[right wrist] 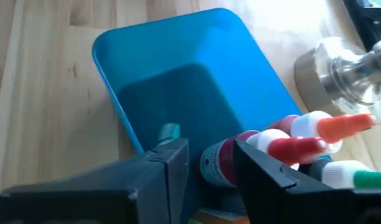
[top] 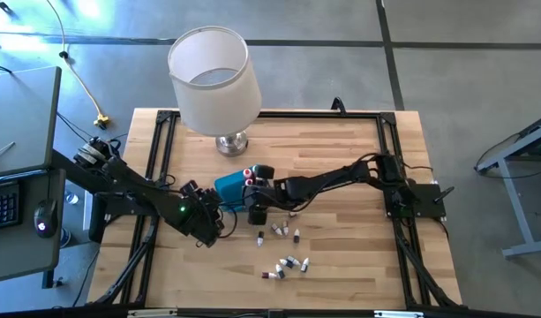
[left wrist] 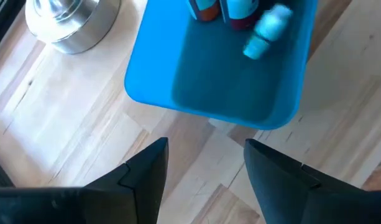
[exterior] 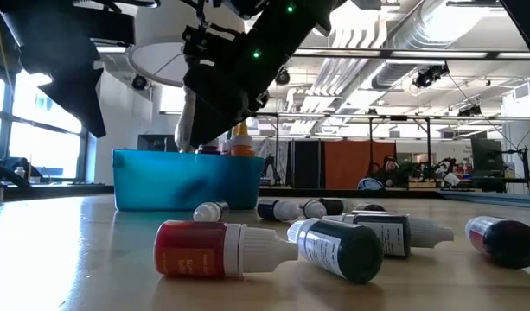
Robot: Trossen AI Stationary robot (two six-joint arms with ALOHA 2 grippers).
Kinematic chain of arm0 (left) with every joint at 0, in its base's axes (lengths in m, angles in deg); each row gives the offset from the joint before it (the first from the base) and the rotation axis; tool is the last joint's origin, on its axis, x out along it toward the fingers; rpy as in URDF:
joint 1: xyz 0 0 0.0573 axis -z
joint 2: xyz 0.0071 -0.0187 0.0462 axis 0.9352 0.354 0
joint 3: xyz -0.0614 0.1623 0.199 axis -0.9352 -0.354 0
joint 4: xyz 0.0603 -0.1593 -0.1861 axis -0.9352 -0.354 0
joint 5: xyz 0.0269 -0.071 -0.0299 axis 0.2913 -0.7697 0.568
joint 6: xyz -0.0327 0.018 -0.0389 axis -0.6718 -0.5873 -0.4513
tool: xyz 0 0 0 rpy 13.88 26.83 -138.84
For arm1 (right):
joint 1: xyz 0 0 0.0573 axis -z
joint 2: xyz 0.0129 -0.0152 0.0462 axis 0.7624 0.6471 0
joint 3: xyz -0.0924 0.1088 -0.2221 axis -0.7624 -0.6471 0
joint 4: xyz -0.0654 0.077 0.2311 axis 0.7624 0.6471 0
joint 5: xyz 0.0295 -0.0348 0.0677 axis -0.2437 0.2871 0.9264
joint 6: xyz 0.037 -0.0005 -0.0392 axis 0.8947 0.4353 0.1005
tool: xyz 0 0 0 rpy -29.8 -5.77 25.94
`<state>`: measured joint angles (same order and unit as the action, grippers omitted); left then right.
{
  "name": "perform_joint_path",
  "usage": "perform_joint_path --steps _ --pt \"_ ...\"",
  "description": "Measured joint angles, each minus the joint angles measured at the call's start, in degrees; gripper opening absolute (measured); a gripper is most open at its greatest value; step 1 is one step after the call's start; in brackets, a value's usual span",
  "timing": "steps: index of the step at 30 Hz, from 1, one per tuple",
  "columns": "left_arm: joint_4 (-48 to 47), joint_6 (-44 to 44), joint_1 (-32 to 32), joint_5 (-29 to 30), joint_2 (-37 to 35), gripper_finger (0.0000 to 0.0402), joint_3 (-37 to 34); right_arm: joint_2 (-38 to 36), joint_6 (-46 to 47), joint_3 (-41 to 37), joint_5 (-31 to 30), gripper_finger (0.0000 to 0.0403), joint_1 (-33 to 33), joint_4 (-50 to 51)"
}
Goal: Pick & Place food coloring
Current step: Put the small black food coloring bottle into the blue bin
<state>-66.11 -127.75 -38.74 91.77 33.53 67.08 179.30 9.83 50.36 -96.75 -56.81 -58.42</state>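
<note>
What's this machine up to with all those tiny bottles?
It is collecting little food coloring bottles off a wooden table into a blue tray. The right gripper sits over the tray with a dark red bottle between its parted fingers, beside a few bottles already inside. The left gripper waits open just short of the tray. About ten bottles lie scattered on the table, and a lamp stands behind the tray.
</note>
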Motion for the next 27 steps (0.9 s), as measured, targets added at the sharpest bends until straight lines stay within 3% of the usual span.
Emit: perform_joint_path --steps 8,17,27 --pt "2.9 0.1 0.0 -0.1 0.0 0.0204 0.0 -1.6 0.5 0.0 -1.9 0.0148 -1.3 4.8" --pt "25.3 0.1 -0.1 -7.7 0.2 0.0204 0.0 -10.9 14.2 0.0 -2.0 0.0145 -7.6 23.7" --pt "44.7 -0.3 -0.5 -10.8 10.1 0.0204 0.0 -12.0 27.8 0.0 -17.0 0.0145 -16.1 37.9"
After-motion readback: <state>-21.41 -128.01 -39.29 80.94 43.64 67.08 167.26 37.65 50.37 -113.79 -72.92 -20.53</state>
